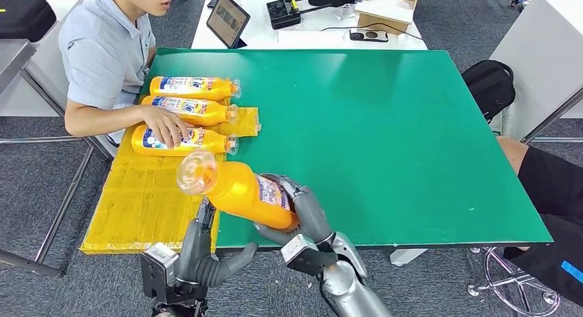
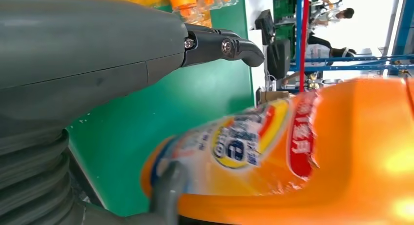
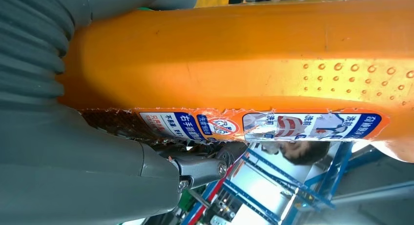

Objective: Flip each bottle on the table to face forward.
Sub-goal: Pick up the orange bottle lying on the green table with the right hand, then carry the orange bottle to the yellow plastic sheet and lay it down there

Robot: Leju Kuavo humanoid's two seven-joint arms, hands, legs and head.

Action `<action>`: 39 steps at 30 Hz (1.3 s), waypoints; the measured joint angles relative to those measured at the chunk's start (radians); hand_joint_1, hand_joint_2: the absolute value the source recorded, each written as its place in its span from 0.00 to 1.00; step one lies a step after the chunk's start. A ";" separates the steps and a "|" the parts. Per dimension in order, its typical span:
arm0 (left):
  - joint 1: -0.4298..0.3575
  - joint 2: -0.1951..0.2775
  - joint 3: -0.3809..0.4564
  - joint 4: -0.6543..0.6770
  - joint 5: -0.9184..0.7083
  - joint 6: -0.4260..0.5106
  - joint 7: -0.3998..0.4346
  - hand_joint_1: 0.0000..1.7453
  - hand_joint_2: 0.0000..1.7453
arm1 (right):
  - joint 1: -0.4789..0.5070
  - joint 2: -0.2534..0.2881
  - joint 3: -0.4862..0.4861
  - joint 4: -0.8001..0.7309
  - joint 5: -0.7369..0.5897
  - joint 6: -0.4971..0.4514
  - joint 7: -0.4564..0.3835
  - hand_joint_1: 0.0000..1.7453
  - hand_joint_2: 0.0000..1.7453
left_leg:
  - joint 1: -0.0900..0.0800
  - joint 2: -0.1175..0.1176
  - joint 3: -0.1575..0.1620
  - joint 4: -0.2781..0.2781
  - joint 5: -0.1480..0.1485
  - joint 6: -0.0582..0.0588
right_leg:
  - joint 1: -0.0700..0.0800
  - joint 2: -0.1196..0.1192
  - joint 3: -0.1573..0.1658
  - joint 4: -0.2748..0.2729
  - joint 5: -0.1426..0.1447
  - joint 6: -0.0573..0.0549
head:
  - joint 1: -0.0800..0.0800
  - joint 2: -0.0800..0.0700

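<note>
Head view looks down; both wrist views closely share the orange bottle (image 1: 240,191).

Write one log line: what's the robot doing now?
right hand: holds bottle above table | left hand: open | person's hand: on row bottle

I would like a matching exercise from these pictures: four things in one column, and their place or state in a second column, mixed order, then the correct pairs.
Things:
1. lifted bottle
2. left hand
3. tablet
4. person's hand

Places or states:
A. stands on the white table behind the green one
B. rests on a bottle lying on the yellow mat
C. held above the green table by the right hand
D. holds nothing, beside the mat's near edge

Pairs: 1-C, 2-D, 3-A, 4-B
</note>
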 joint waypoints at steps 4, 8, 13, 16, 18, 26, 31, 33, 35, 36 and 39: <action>0.000 0.000 0.000 -0.001 0.000 0.001 0.000 0.00 1.00 | -0.003 0.001 0.015 0.013 0.000 -0.002 0.000 1.00 1.00 | 0.000 0.000 0.000 0.000 0.000 0.000 | 0.000 0.000 0.000 0.000 0.000 0.000 | 0.000 0.000; 0.000 0.000 0.000 -0.001 0.000 0.000 -0.001 0.00 1.00 | -0.004 0.004 0.023 0.024 0.004 -0.003 0.000 1.00 1.00 | 0.000 0.000 0.000 0.000 0.000 0.000 | 0.000 0.000 0.000 0.000 0.000 0.000 | 0.000 0.000; -0.008 0.000 -0.007 -0.001 0.033 -0.023 0.004 0.00 1.00 | -0.010 0.014 0.061 0.051 0.035 -0.027 -0.015 1.00 1.00 | 0.000 0.000 0.000 0.000 0.000 0.000 | 0.000 0.000 0.000 0.000 0.000 0.000 | 0.000 0.000; -0.017 0.000 -0.012 -0.001 0.076 -0.055 0.025 0.00 1.00 | -0.016 0.024 0.096 0.080 0.039 -0.052 -0.032 1.00 1.00 | 0.000 0.000 0.000 0.000 0.000 0.000 | 0.000 0.000 0.000 0.000 0.000 0.000 | 0.000 0.000; -0.021 0.000 -0.014 -0.001 0.114 -0.084 0.041 0.00 1.00 | -0.022 0.027 0.118 0.101 0.037 -0.065 -0.040 1.00 1.00 | 0.000 0.000 0.000 0.000 0.000 0.000 | 0.000 0.000 0.000 0.000 0.000 0.000 | 0.000 0.000; -0.026 0.011 -0.011 -0.001 0.221 -0.173 0.062 0.00 1.00 | -0.063 0.029 0.170 0.171 0.032 -0.087 -0.053 1.00 1.00 | 0.000 0.000 0.000 0.000 0.000 0.000 | 0.000 0.000 0.000 0.000 0.000 0.000 | 0.000 0.000; -0.031 0.015 -0.003 0.000 0.238 -0.187 0.072 0.00 1.00 | -0.090 0.031 0.189 0.211 0.038 -0.091 -0.058 1.00 1.00 | 0.000 0.000 0.000 0.000 0.000 0.000 | 0.000 0.000 0.000 0.000 0.000 0.000 | 0.000 0.000; -0.032 0.015 0.001 0.001 0.238 -0.189 0.074 0.00 1.00 | -0.098 0.035 0.194 0.226 0.037 -0.092 -0.059 1.00 1.00 | 0.000 0.000 0.000 0.000 0.000 0.000 | 0.000 0.000 0.000 0.000 0.000 0.000 | 0.000 0.000; -0.032 0.017 0.004 0.001 0.230 -0.186 0.075 0.02 1.00 | -0.102 0.040 0.199 0.244 0.034 -0.094 -0.060 1.00 1.00 | 0.000 0.000 0.000 0.000 0.000 0.000 | 0.000 0.000 0.000 0.000 0.000 0.000 | 0.000 0.000; -0.032 0.017 0.004 0.001 0.222 -0.181 0.076 0.03 1.00 | -0.104 0.042 0.203 0.253 0.032 -0.095 -0.060 1.00 1.00 | 0.000 0.000 0.000 0.000 0.000 0.000 | 0.000 0.000 0.000 0.000 0.000 0.000 | 0.000 0.000; -0.032 0.018 0.005 0.001 0.187 -0.153 0.075 0.70 1.00 | -0.107 0.049 0.211 0.281 0.022 -0.093 -0.059 1.00 1.00 | 0.000 0.000 0.000 0.000 0.000 0.000 | 0.000 0.000 -0.001 0.000 0.000 0.000 | 0.000 0.000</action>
